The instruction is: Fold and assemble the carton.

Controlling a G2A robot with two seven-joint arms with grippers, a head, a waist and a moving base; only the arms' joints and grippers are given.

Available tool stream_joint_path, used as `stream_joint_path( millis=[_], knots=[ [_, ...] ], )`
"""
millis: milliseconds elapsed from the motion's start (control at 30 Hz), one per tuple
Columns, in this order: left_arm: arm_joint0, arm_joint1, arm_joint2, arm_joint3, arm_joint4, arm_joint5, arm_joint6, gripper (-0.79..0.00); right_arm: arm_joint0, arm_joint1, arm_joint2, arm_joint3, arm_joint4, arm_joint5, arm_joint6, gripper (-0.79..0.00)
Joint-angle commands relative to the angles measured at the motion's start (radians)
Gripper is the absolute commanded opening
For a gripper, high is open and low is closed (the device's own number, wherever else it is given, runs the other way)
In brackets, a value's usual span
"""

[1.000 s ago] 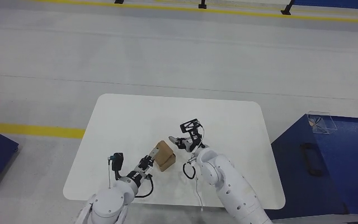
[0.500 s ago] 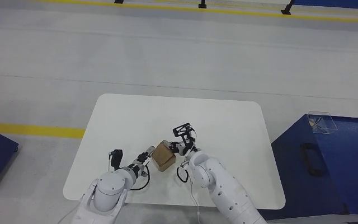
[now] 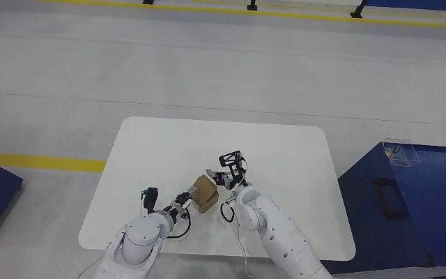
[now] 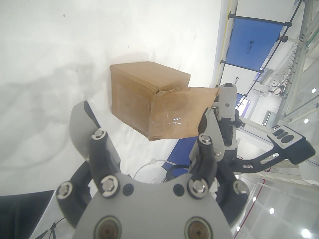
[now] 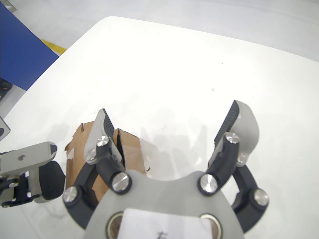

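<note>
One brown cardboard carton (image 3: pixel 204 193) stands near the middle of the white round-cornered surface (image 3: pixel 279 143), slightly toward 7 o'clock from centre. My left fingers (image 4: pixel 82 123) sit at its 8 o'clock, spread apart and gripping nothing, with the carton's near corner just ahead of them. My right fingers (image 5: pixel 245 123) sit at its 2 o'clock, likewise spread and empty. One finger lies over the carton's upper edge and the other over bare surface.

Assessment: the body is already squared into a box, so the step in hand is closing the loose flap (image 4: pixel 184 108), which projects sideways from the body. The next move calls for my right fingers to press that flap flat. My left fingers should brace the opposite wall so the carton does not slide.

View comparison: the left wrist view records the flap, a tear at its hinge and clear tape (image 4: pixel 172 123) across it, with a right fingertip at the flap's free edge. The right wrist view records an open seam on the carton's top. The top view gives both arms' placement about the carton.
</note>
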Motion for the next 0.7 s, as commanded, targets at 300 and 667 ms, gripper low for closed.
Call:
stream_joint_path(
  millis=[300, 667],
  knots=[
    [0.009, -0.002, 0.005, 0.042, -0.03, -0.129, 0.014, -0.206, -0.008, -0.002, 0.006, 0.011, -0.032, 0.003, 0.007, 0.0],
    [0.003, -0.003, 0.009, 0.068, -0.046, -0.155, 0.018, -0.215, -0.024, -0.007, -0.007, 0.004, -0.069, -0.007, 0.01, 0.0]
  ],
)
